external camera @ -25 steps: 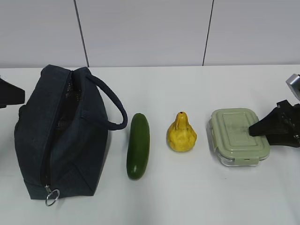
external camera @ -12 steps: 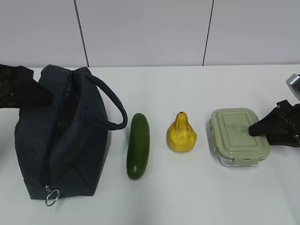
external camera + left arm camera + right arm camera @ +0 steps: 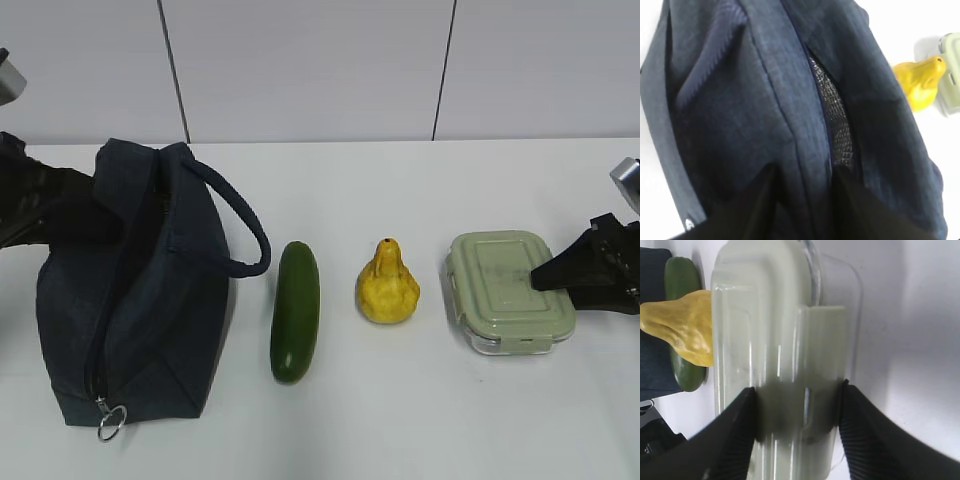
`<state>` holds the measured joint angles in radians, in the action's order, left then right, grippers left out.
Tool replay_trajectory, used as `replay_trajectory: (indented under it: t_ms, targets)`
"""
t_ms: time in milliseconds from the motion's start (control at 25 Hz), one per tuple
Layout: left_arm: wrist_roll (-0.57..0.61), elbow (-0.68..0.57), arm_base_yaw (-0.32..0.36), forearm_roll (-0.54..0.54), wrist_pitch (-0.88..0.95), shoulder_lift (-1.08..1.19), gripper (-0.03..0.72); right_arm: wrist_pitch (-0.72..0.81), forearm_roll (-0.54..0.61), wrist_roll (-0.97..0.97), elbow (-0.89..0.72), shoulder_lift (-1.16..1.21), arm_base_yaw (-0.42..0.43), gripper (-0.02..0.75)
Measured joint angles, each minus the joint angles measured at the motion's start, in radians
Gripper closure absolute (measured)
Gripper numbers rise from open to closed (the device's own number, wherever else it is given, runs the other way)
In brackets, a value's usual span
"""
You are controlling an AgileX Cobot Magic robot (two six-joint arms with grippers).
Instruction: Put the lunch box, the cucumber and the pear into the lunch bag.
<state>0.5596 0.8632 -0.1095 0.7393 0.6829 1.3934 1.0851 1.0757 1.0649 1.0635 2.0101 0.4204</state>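
- The dark navy fabric lunch bag (image 3: 135,290), boxy and soft-sided, lies at the left of the white bench (image 3: 400,420). Its long zipper is open, and dark mesh lining (image 3: 835,120) shows in the slit. I cannot see anything inside the bag.
- A metal ring pull (image 3: 111,421) hangs at the bag's near end, and a padded loop handle (image 3: 245,235) arches off its right side.
- The rectangular clear lunch box (image 3: 510,291), with rounded corners and a pale sage-green snap lid, sits closed at the right of the bench. Its contents cannot be made out.
- The smooth dark green cucumber (image 3: 295,310), straight with rounded ends, lies on the bench just beside the bag's right side.
- The small yellow pear (image 3: 387,285), lumpy and wrinkled with a narrow neck and dark tip, stands upright between the cucumber and the lunch box, apart from both.
- The left hand (image 3: 802,200) is at the bag's far left top. Its two dark fingers straddle a fold of the fabric beside the zipper opening, partly open; whether they pinch the cloth I cannot tell.
- The right hand (image 3: 797,415) is about half open, its ribbed black fingers (image 3: 867,435) on either side of the lunch box's end; contact with the walls cannot be confirmed.
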Motion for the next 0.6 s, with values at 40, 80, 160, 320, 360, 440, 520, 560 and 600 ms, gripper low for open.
replay_trajectory:
  t_ms: [40, 80, 160, 320, 360, 440, 520, 560, 600]
  targets:
    - [0.000, 0.000, 0.000, 0.000, 0.005, -0.002, 0.478, 0.000, 0.000, 0.000, 0.000, 0.000, 0.000, 0.347]
    - [0.000, 0.000, 0.000, 0.000, 0.007, -0.003, 0.478, 0.000, 0.000, 0.000, 0.000, 0.000, 0.000, 0.347]
    - [0.000, 0.000, 0.000, -0.002, 0.008, -0.013, 0.472, 0.000, 0.000, 0.000, 0.000, 0.000, 0.000, 0.347]
    - [0.000, 0.000, 0.000, -0.003, 0.010, -0.033, 0.433, 0.000, 0.000, 0.000, 0.000, 0.000, 0.000, 0.347]
    - [0.000, 0.000, 0.000, -0.005, 0.013, -0.038, 0.419, 0.000, 0.000, 0.000, 0.000, 0.000, 0.000, 0.347]
    - [0.000, 0.000, 0.000, -0.011, 0.024, -0.042, 0.395, 0.000, 0.000, 0.000, 0.000, 0.000, 0.000, 0.347]
    - [0.000, 0.000, 0.000, -0.017, 0.045, -0.042, 0.383, 0.000, 0.000, 0.000, 0.000, 0.000, 0.000, 0.347]
    - [0.000, 0.000, 0.000, -0.018, 0.054, -0.042, 0.380, 0.000, 0.000, 0.000, 0.000, 0.000, 0.000, 0.347]
    - [0.000, 0.000, -0.001, -0.019, 0.061, -0.042, 0.379, 0.000, 0.000, 0.000, 0.000, 0.000, 0.000, 0.347]
